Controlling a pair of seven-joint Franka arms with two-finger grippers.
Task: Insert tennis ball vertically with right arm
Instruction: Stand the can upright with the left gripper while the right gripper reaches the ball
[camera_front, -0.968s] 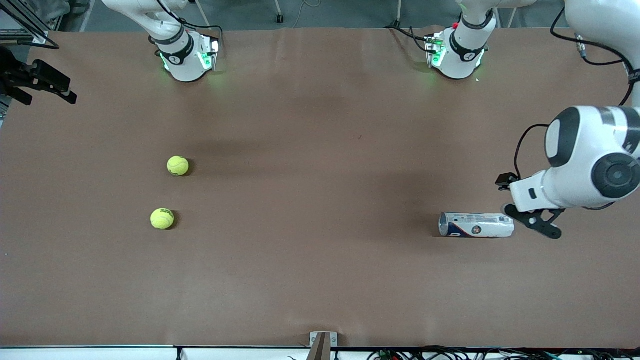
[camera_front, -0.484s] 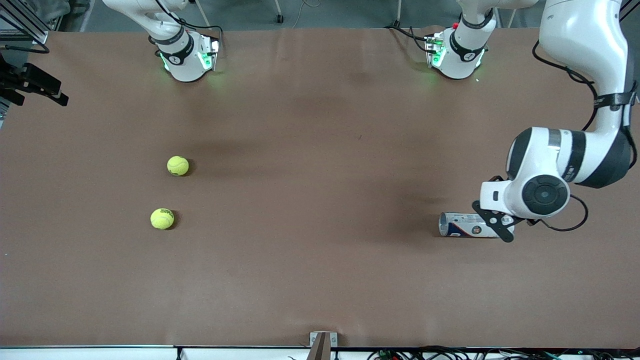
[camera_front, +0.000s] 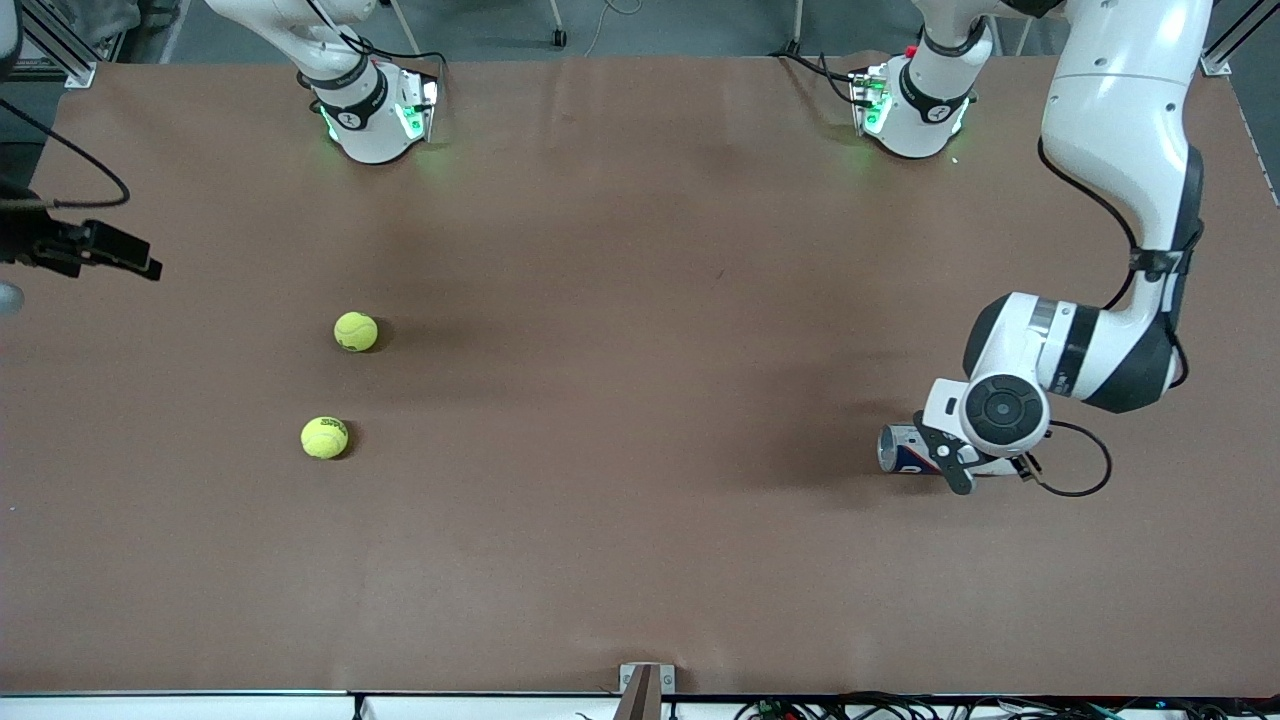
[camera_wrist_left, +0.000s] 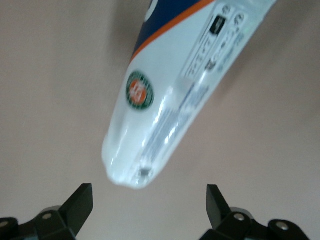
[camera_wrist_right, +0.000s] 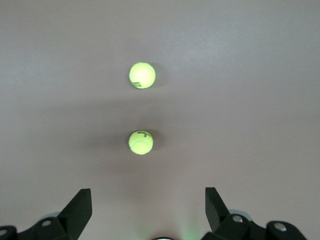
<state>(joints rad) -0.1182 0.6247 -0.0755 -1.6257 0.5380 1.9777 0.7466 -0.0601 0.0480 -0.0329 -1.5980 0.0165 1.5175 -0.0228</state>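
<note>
- Brown table (camera_front: 620, 520): can (camera_front: 898, 449) lies flat under the left gripper (camera_front: 958, 462), jaws wide; straddle it squarely before closing.
- Right gripper (camera_wrist_right: 148, 212), also wide, moves high up, off to the side of two balls (camera_wrist_right: 140, 142).

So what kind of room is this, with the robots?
Probably a robot lab: two arms bolted to a brown table, cables along its edge, and the left claw open over a ball can.

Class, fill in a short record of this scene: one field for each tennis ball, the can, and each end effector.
Ball nearer camera: tennis ball, on table, untouched
Ball farther from camera: second tennis ball, on table, untouched
Can: ball can lying on its side, toward the left arm's end
Left end effector: open, over the can
Right end effector: open, above the table, both balls in its view
</note>
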